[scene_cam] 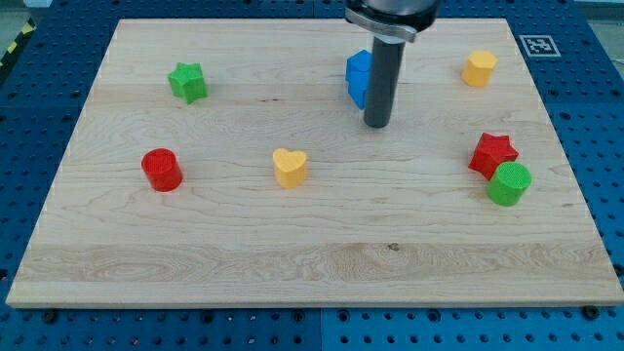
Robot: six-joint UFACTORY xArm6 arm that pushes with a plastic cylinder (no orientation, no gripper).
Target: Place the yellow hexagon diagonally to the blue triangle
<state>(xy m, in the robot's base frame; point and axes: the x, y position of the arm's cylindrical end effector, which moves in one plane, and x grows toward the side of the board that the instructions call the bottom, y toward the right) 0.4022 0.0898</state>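
Observation:
The yellow hexagon (479,68) sits near the board's top right. The blue block (358,76) lies at the top middle, partly hidden behind my rod, so its shape is unclear. My tip (376,125) rests on the board just below and to the right of the blue block, close to it; whether they touch I cannot tell. The yellow hexagon is well to the right of the tip.
A green star (187,82) is at the upper left and a red cylinder (162,170) at the left. A yellow heart (290,167) lies in the middle. A red star (492,154) touches a green cylinder (509,183) at the right. The wooden board (312,263) lies on a blue pegboard.

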